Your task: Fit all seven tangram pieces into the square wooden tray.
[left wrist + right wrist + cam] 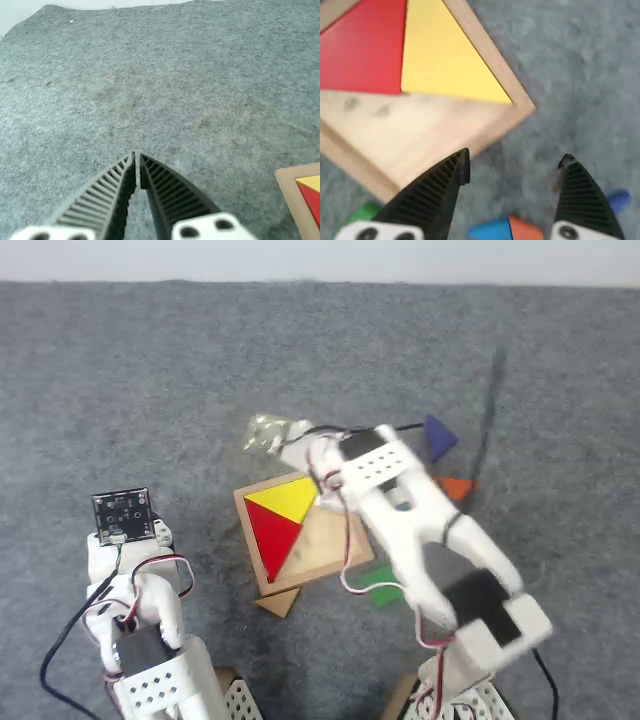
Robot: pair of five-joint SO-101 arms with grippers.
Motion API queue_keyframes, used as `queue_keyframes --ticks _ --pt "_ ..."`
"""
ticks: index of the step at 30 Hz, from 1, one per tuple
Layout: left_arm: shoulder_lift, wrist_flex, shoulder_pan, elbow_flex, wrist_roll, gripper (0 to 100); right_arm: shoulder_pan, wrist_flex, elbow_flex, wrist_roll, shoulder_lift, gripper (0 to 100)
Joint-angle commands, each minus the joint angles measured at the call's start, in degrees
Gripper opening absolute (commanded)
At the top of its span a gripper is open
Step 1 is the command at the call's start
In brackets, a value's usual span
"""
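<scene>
The right gripper hangs with its two black ribbed fingers spread wide and nothing between them, over the grey mat just outside one corner of the tray. The tray is a shallow square of pale wood with a raised rim, set turned on the mat. Two pieces lie flat inside it. A yellow triangle runs along the rim up to the corner by the gripper, and a red triangle sits edge to edge with it along the neighbouring side. The rest of the tray floor is bare wood. A tan triangle lies on the mat just beside the tray's near corner. A green piece is near the tray's near-right side, an orange piece is off to the tray's right, and a blue piece is farther out beyond that. The white right arm stretches from its base, near-right of the tray, slanting across the tray's right part. The left gripper has its fingers pressed together on nothing, above bare mat well to the left of the tray. The left arm is folded close over its own base.
</scene>
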Motion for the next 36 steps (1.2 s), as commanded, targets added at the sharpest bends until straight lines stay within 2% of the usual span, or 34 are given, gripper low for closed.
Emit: queue_keyframes --ticks 1,5,15,19,23,28,31,36 --pt "-0.9 -1.4 -0.1 -2.1 0.4 2 4.4 7.2 -3.5 -1.7 -10.9 27.7" --pt "-0.9 -1.4 -0.1 -2.1 0.4 2 8.2 12.3 -1.5 -5.9 -16.2 27.7" --pt "-0.9 -1.5 0.0 -2.0 0.3 2 13.0 8.3 14.7 -11.8 -16.1 27.3" --pt "-0.9 -1.5 0.0 -2.0 0.3 2 12.8 8.0 17.6 -15.6 -16.1 17.1" --pt "-0.9 -1.5 0.0 -2.0 0.3 2 12.2 8.1 22.0 -15.1 -18.2 8.5" --pt "-0.9 -1.5 0.0 -2.0 0.3 2 11.3 6.2 28.7 -14.2 -26.5 8.5" --pt "-0.9 -1.5 0.0 -2.0 0.3 2 7.5 7.7 32.4 -15.3 -32.0 8.7" --pt "-0.9 -1.5 0.0 -2.0 0.3 2 0.9 8.2 36.5 -20.7 -36.1 22.5"
